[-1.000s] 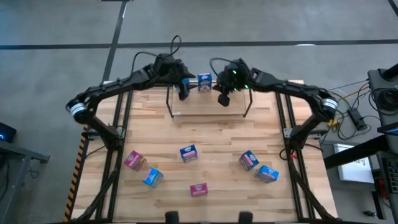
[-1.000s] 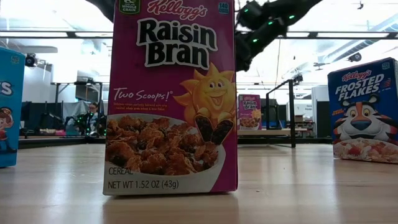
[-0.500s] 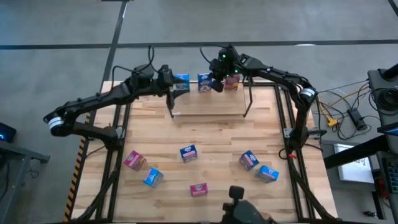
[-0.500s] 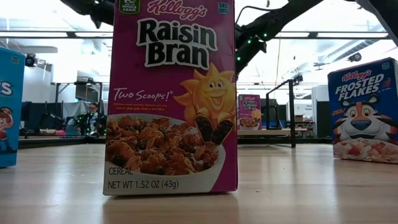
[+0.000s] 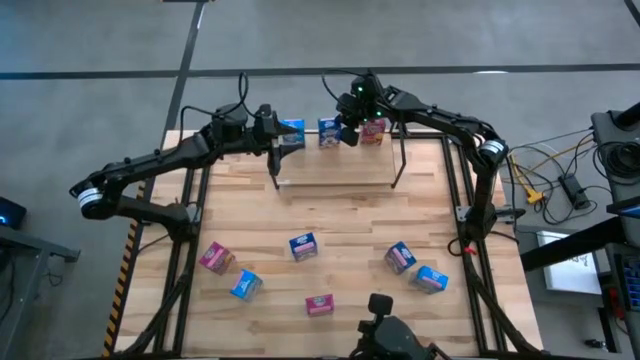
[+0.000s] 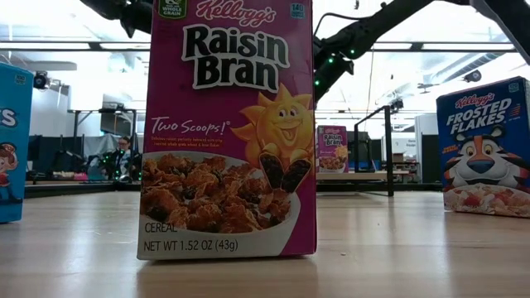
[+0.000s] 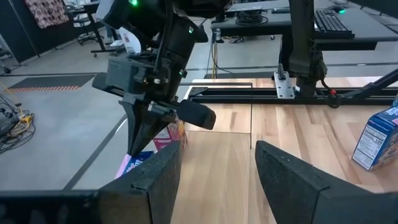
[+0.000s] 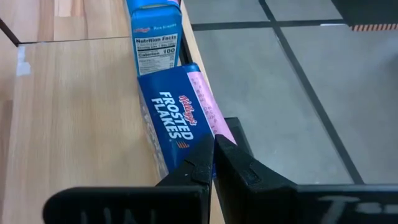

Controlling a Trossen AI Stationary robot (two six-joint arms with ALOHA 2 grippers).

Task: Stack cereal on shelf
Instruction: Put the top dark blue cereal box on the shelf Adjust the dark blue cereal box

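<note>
so, seen from above, the shelf (image 5: 335, 182) stands at the table's (image 5: 350, 235) twelve o'clock edge, its black posts around a wooden tier. three boxes sit in a row on its top, at the far edge: a blue box (image 5: 291, 131) at ten o'clock of the shelf, a second blue box (image 5: 328, 131) at twelve, and a pink box (image 5: 374, 131) at one o'clock.

the left gripper (image 5: 276, 141) hovers just beside the first blue box, on its nine o'clock side. in the left wrist view its fingers (image 7: 158, 177) stand well apart with only bare shelf between them, so it holds nothing.

the right gripper (image 5: 348, 132) sits between the middle blue box and the pink one. in the right wrist view its fingers (image 8: 199, 167) are pressed together, tips meeting with no gap, and nothing is pinched between them; a frosted flakes box (image 8: 174, 121) lies right ahead of the tips with its pink side showing, and another blue box (image 8: 154, 34) stands beyond.

six more boxes are scattered over the table's six o'clock half: pink (image 5: 214, 257) and blue (image 5: 245, 285) at eight o'clock, blue (image 5: 303, 245) near the centre, pink (image 5: 319, 305) at six, then two blue (image 5: 431, 278) at four o'clock. in the low view the raisin bran box (image 6: 228, 128) stands upright and fills the foreground, with a frosted flakes box (image 6: 484, 149) at three o'clock.
</note>
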